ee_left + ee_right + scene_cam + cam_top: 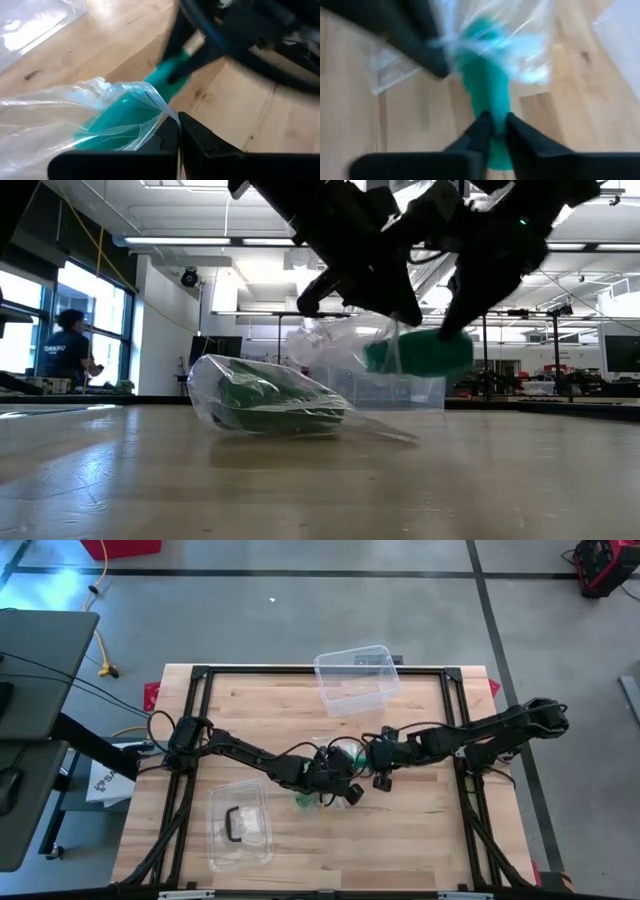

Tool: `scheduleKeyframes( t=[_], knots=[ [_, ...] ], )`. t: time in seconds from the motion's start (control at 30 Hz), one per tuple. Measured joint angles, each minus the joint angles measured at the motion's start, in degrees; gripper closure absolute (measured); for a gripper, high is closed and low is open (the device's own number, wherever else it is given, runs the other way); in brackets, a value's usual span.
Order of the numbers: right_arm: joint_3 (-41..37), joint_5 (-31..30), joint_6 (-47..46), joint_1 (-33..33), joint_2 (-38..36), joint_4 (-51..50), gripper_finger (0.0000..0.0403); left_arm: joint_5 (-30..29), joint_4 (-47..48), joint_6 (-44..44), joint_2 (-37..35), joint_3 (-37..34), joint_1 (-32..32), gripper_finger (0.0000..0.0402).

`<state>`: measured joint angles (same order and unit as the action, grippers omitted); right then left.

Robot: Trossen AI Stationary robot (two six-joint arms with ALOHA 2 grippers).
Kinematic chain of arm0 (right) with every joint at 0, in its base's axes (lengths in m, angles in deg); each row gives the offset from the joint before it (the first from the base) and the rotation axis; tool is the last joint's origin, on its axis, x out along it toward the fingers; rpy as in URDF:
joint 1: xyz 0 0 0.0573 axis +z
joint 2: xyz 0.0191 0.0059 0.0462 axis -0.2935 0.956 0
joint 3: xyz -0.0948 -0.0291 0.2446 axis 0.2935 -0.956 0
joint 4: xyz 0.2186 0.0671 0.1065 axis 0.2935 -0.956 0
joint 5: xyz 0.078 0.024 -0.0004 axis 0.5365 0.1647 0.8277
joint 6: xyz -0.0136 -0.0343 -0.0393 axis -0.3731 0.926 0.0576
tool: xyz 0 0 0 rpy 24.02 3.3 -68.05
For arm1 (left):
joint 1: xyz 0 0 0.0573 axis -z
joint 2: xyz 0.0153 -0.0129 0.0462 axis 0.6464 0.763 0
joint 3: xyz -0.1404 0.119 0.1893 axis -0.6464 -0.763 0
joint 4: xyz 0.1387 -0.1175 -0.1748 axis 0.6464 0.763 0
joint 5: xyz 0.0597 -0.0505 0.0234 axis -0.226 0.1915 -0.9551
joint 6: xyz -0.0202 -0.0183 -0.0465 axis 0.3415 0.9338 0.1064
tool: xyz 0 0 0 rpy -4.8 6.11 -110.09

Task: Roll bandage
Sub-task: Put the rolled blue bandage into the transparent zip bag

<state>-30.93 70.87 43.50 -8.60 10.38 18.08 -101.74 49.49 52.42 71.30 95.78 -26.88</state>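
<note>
- Two grippers meet mid-table: the left gripper (177, 137), jaws pressed together, pinches the clear bag (55, 120).
- Our right gripper (495, 131) pinches the green bandage (487, 95) at the bag's mouth; we should draw it straight out.

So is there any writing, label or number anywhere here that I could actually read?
None can be read.
White paper or box beside the wooden table, high view: dark marks, too small to read.
Clear plastic bag with the green rolled bandage: no print shows.
Clear plastic tub: no label shows.
</note>
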Motion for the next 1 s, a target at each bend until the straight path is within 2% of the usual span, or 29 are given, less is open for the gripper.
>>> scheduleKeyframes(
  t=[0.07, 0.1, 0.3, 0.43, 0.57, 0.7, 0.83, 1.0],
  knots=[
    [-2.6, 0.0, 0.1, 1.4, 0.0, 3.6, 0.0384, 0.2, 0.2, -0.1, 0.0, 0.0, -0.2, 0.0401],
    [-4.3, 0.0, 0.2, 2.1, 0.0, 6.5, 0.0392, 0.7, 0.3, 0.0, 0.0, 0.0, -0.3, 0.0401],
    [-11.3, -0.4, -4.1, 4.9, 0.0, 19.7, 0.0400, 2.3, 0.2, 0.7, 0.0, 0.0, -0.7, 0.0401],
    [-14.3, -6.2, -9.6, 7.4, -1.5, 27.0, 0.0402, 2.8, 0.1, 1.5, 0.0, 0.0, -0.7, 0.0401],
    [-16.4, -15.5, -12.9, 10.3, -5.2, 28.4, 0.0402, 2.8, -3.7, 0.9, 0.0, 0.0, -0.2, 0.0401],
    [-16.8, -19.9, -12.2, 13.3, -12.0, 28.8, 0.0402, 4.4, -13.0, -2.8, 0.0, 0.0, 0.2, 0.0401],
    [-16.8, -18.9, -10.0, 15.6, -19.7, 28.1, 0.0402, 7.3, -21.4, -6.3, 0.0, 0.0, 0.3, 0.0401],
    [-16.8, -14.8, -8.6, 15.9, -28.1, 24.4, 0.0397, 11.7, -27.7, -7.8, -0.2, 0.0, 0.2, 0.0401]
  ],
)
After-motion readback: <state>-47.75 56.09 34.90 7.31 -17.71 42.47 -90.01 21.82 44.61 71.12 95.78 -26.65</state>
